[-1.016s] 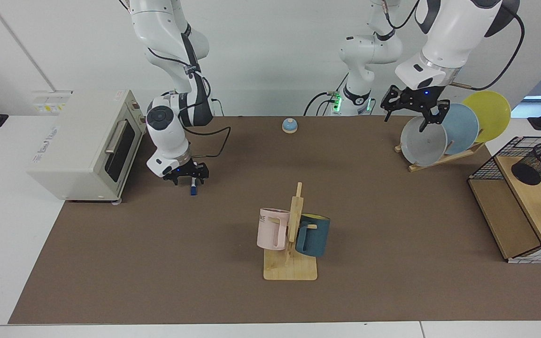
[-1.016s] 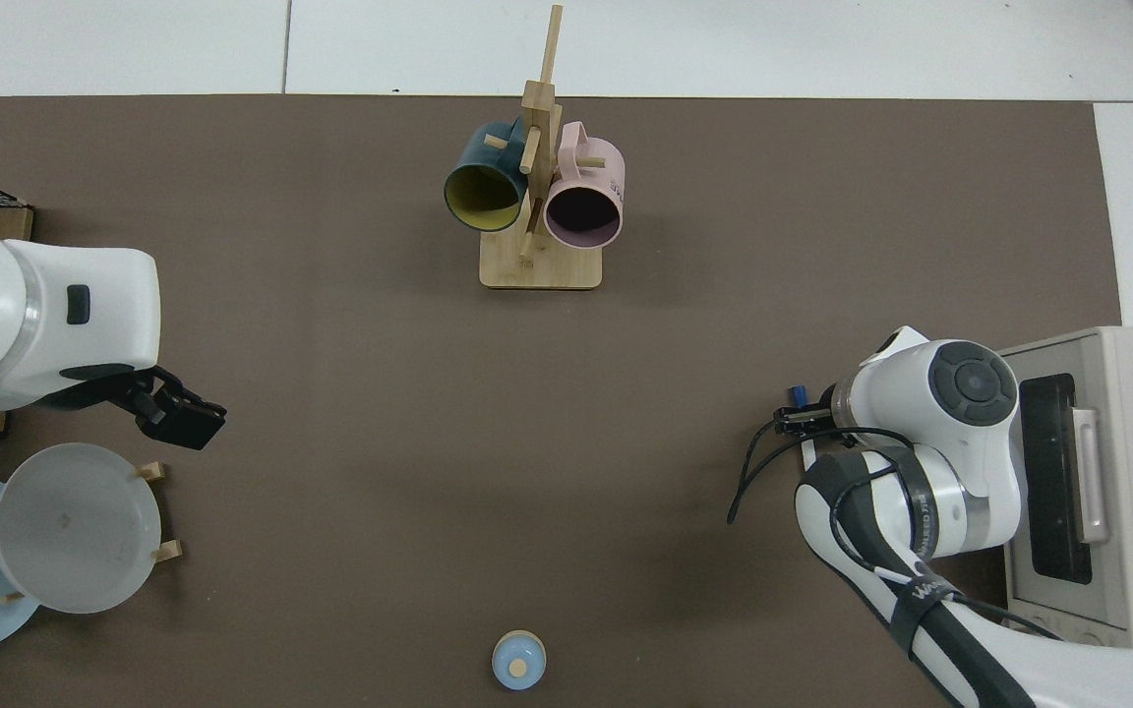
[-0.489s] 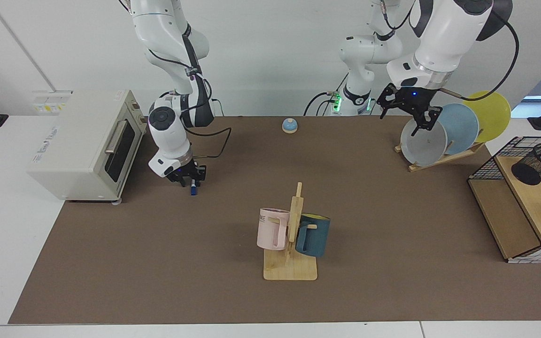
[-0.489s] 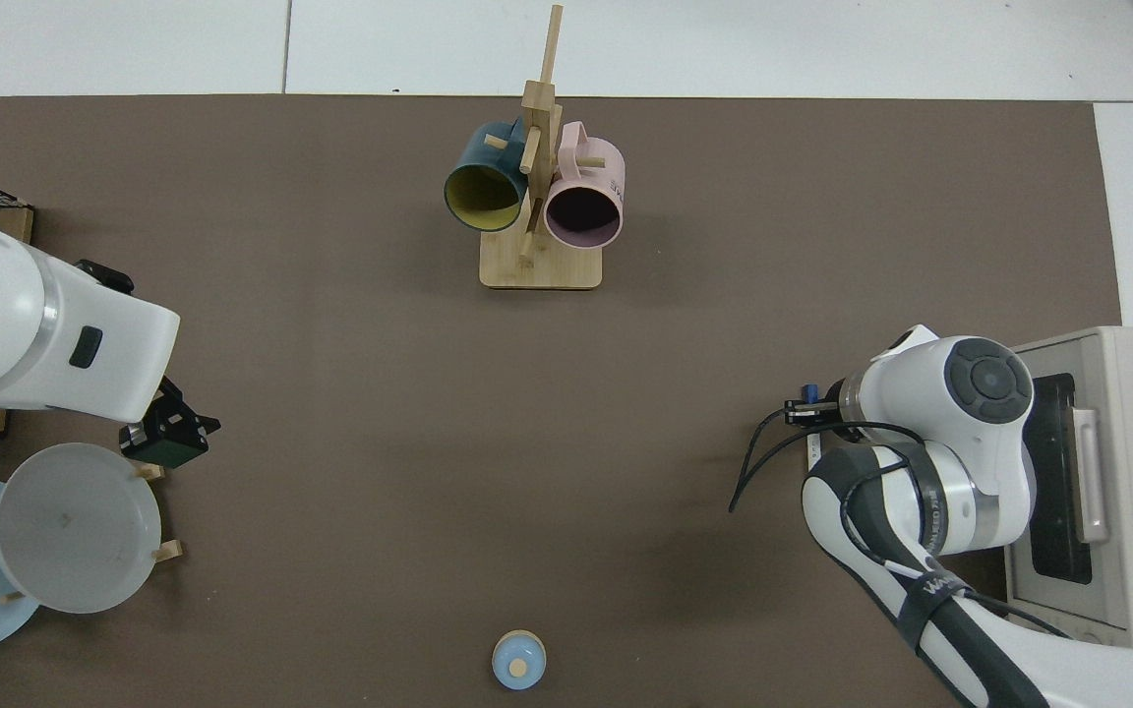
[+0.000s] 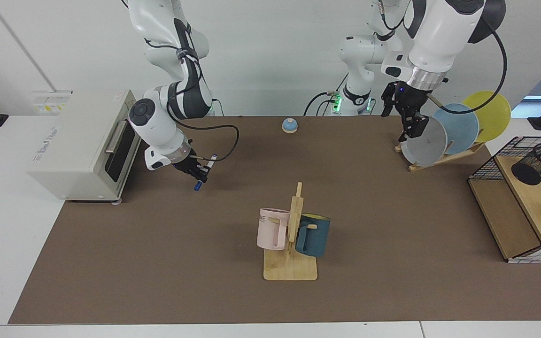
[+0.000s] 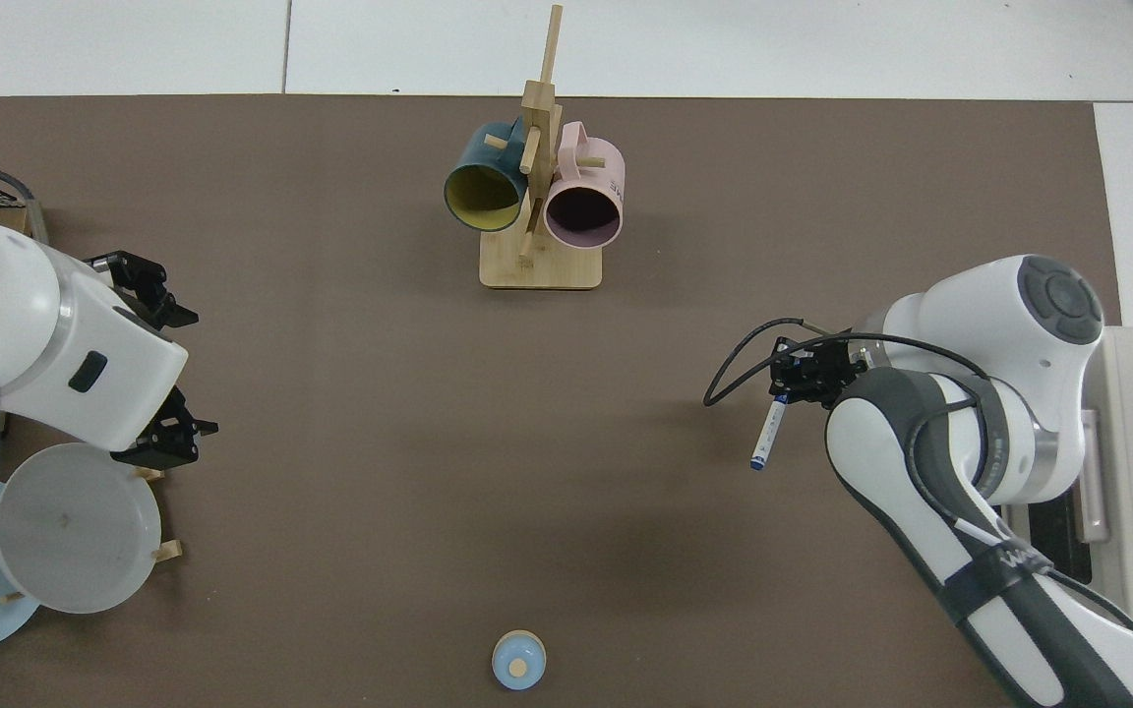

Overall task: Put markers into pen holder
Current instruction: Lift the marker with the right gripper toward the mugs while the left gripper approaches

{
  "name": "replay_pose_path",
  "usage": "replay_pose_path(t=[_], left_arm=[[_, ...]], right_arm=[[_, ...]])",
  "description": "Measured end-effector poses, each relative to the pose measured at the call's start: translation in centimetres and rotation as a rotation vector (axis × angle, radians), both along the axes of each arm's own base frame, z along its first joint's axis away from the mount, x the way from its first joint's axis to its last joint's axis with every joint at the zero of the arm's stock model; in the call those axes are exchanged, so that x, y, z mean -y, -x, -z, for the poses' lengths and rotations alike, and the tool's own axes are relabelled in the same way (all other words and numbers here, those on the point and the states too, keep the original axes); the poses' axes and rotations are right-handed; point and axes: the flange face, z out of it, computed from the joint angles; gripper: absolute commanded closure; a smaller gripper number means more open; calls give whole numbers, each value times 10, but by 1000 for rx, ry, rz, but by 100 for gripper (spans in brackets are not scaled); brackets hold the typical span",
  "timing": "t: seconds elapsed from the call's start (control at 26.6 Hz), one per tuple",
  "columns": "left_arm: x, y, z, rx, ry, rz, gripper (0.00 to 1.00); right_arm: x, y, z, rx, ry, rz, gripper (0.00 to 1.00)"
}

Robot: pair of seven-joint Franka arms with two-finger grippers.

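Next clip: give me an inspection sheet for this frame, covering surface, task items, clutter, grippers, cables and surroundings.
Surface: brown mat on a white table.
Job's things: marker held tilted above the mat, blue cap lowest; pen holder standing upright on the wire basket shelf, nothing seen inside.
Clutter: mug rack with pink mug and dark blue mug; plate rack with three plates; small blue bell.
Grippers: right gripper shut on the marker beside the toaster oven; left gripper open above the plates.
Cables: black cable looping off the right wrist.
Surroundings: white wall; another white robot arm at the back, black mounts at both sides.
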Motion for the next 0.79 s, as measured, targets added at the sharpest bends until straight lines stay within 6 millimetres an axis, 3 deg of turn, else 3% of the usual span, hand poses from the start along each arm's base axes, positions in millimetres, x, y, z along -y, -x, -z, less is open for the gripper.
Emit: replay_pose_path(t=[0.15,0.38,0.53,0.79], left_arm=[[2,0,0,-1,6,54,0],[7,2,1,-10,45,101,0],[20,5,1,-12,60,130,0],[53,12,-1,0,72,189,0]], right_arm=[[-26,-8,-36,-9,-20,114,100],[-105,-4,-77,-42,-88,312,100],[-150,3,-91,-89,-150,418,100],[-209,11,-104,-118,-230,610,100]])
